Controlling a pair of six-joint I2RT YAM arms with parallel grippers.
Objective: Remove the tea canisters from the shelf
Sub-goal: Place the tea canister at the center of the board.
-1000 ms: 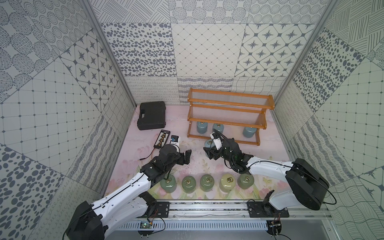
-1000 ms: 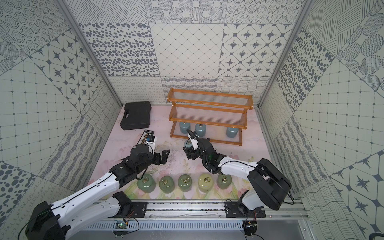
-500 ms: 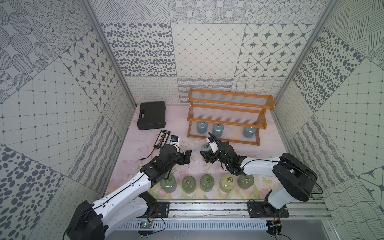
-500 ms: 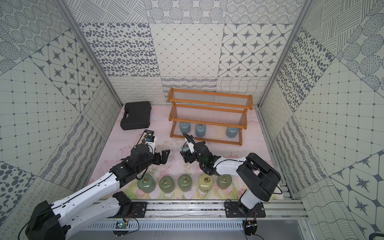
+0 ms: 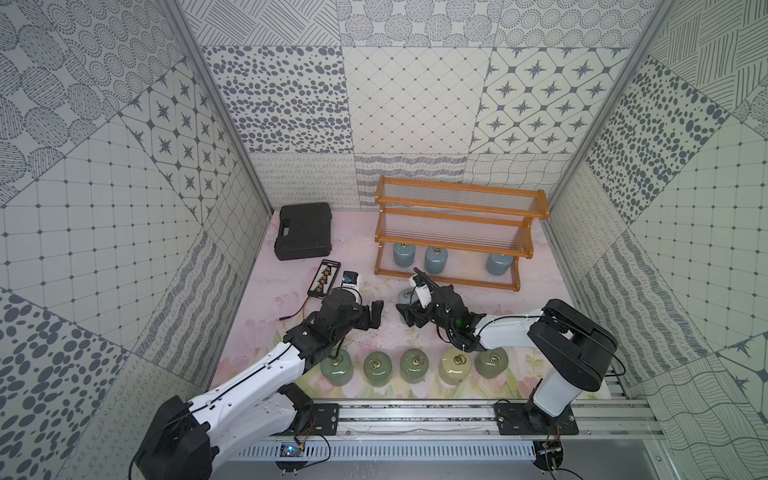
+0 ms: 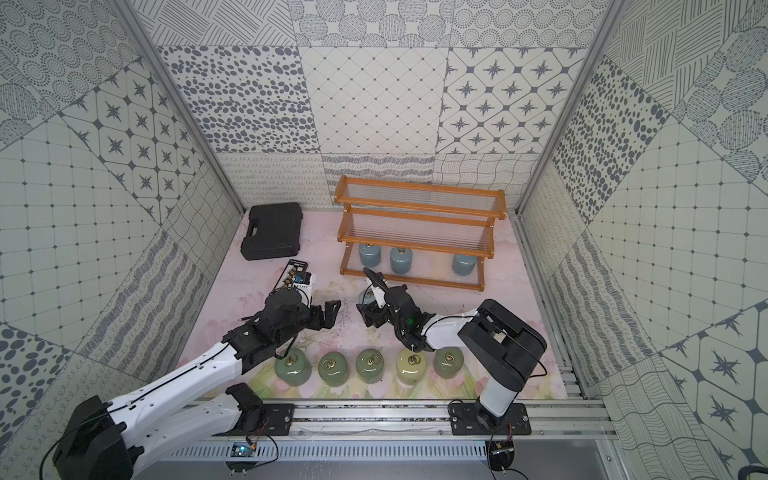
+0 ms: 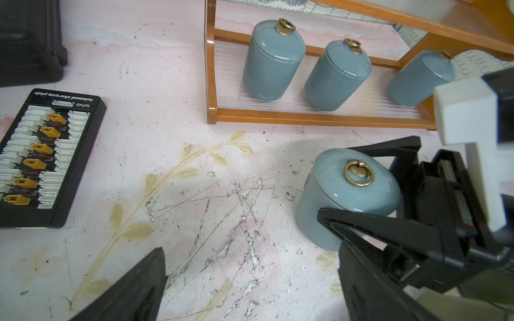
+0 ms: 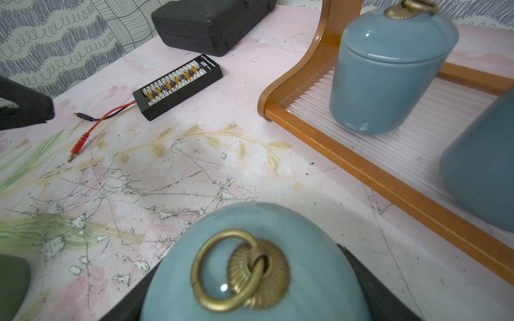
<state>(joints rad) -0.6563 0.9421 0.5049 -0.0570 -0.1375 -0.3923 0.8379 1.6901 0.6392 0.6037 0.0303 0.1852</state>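
Note:
The orange-brown shelf [image 5: 457,216] stands at the back right, and three pale blue tea canisters [image 5: 403,254] [image 5: 435,259] [image 5: 498,262] sit on its lowest tier. My right gripper [image 5: 409,309] is shut on another pale blue canister [image 5: 405,297] [image 8: 250,278], low over the table in front of the shelf's left end. In the left wrist view this canister [image 7: 347,189] leans slightly between the black fingers [image 7: 361,222]. My left gripper [image 5: 374,318] [image 7: 250,266] is open and empty just left of it. Sage green canisters [image 5: 377,368] and a cream one [image 5: 456,365] line the front edge.
A black plastic case [image 5: 305,237] lies at the back left. A black charging board [image 5: 324,280] with a red lead [image 8: 91,125] lies in front of the case. The metal rail [image 5: 415,415] runs along the front, and patterned walls close in the other sides.
My right gripper has carried the pale blue canister leftward and toward the front, away from the shelf. The left arm has stayed put.

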